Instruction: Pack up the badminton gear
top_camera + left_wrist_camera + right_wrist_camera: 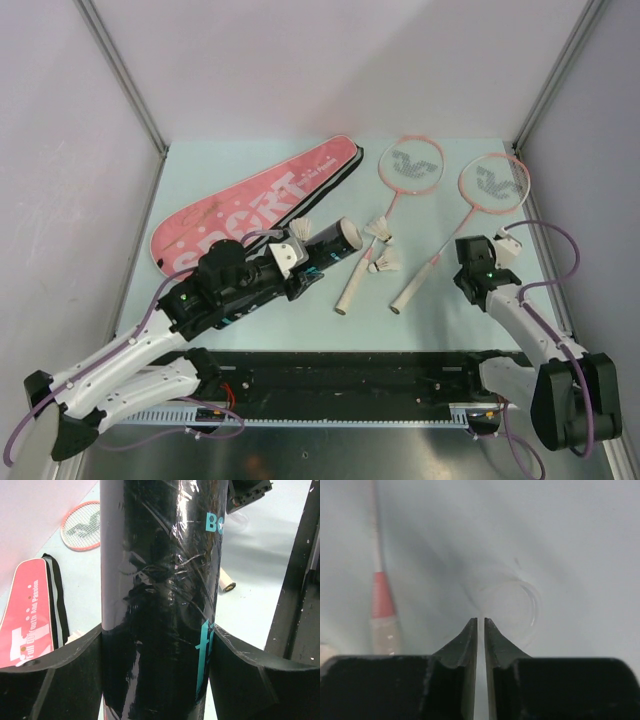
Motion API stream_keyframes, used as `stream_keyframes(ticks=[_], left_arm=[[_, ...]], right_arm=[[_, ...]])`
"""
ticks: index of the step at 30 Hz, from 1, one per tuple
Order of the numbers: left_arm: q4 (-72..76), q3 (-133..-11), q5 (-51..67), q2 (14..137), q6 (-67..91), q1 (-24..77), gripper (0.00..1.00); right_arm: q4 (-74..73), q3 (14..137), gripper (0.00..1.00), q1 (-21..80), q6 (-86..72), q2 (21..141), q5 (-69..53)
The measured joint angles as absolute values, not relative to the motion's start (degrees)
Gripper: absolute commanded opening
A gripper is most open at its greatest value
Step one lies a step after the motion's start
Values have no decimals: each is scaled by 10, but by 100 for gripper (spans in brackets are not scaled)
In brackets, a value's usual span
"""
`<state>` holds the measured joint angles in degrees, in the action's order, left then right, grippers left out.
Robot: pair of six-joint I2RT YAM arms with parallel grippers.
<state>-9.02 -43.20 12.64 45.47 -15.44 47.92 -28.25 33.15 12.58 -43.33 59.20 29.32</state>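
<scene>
Pink bag [250,205] lettered SPORT lies flat at the left rear of the bench [200,165]. Black tube [328,248] slants along the bag's near edge, open end toward centre. Left fingers [65,670] stand wide, one pressed to each side of the tube, gripping it. Right of the tube mouth, two white shuttlecocks [378,230] sit by the left racket's shaft. Both rackets [410,165] lie side by side, heads to the rear. Right fingers [474,630] point at bare bench beside the right racket's handle, all but closed and holding nothing. A faint clear ring [532,605] lies just ahead of the tips.
</scene>
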Motion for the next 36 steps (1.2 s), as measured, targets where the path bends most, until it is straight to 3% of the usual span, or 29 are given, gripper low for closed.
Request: stream_keyframes(ticks=[1,3,7,11,13,22,27,36], left_arm=[[-89,-431,127,454,-153,479,21],[-87,-430,127,453,-151,479,21],[-86,-428,130,453,-150,479,22],[-83,-428,137,453,-150,479,22],[-82,-428,141,453,-149,479,22],[-82,-428,168,454,-143,479,22],[-82,-428,175,458,-140,479,22],[-82,-428,186,465,-136,479,22]], right_arm=[[-277,322,48,110,-433,598,288],[-266,304,68,88,-430,605,272],[-241,294,82,73,-397,603,222],[-182,294,81,108,-328,566,138],[-136,295,75,125,-296,565,69],[40,320,63,135,-248,765,-201],[93,323,53,145,-240,783,-255],[119,342,53,164,-221,816,-248]])
